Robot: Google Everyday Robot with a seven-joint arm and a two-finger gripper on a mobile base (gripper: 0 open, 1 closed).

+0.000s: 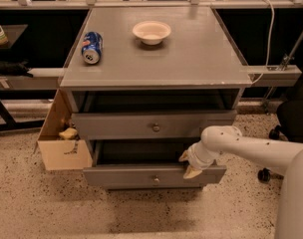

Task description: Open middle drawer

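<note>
Below the desk [201, 59] top, the middle drawer [121, 176] sits partly out, long axis 9 to 3 o'clock. Past its knob [155, 179], my hand [188, 164] rests on the front's top edge. It is not clamped. I judge the pull runs toward 6 o'clock.

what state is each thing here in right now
middle drawer: pulled partway out, dark interior showing
upper drawer: slightly out, dark gap above its front
gripper: at the middle drawer's front edge, right side
soda can: lying on its side on the cabinet top
bowl: upright, looks empty
cardboard box: open, on the floor left of the cabinet
</note>
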